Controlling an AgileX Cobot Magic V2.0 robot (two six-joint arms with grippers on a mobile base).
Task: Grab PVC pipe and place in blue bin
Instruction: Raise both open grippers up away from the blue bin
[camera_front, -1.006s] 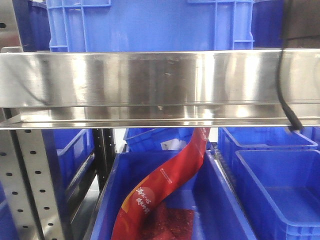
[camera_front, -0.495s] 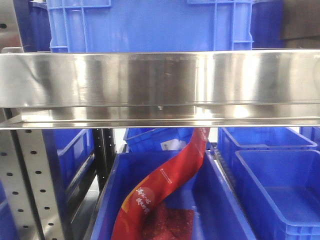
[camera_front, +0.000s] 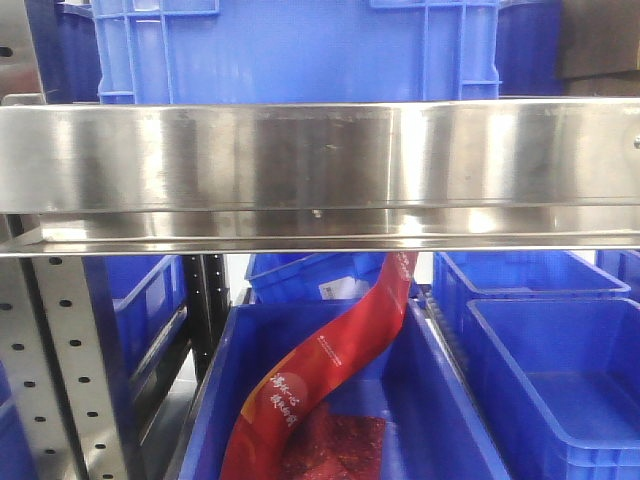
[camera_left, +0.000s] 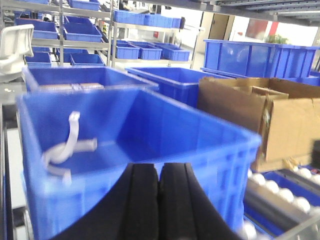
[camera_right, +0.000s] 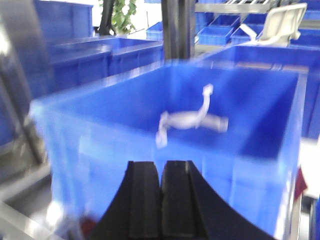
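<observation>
Both fingers (camera_left: 159, 190) pressed together (empty).

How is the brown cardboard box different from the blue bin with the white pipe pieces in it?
The cardboard box is brown, with folded flaps on top; the blue bin is blue plastic with an open top. The bin holds white pipe pieces; what is inside the box cannot be seen. In the left wrist view the bin sits nearer the camera, the box behind and to its right. Both are boxy containers.
</observation>
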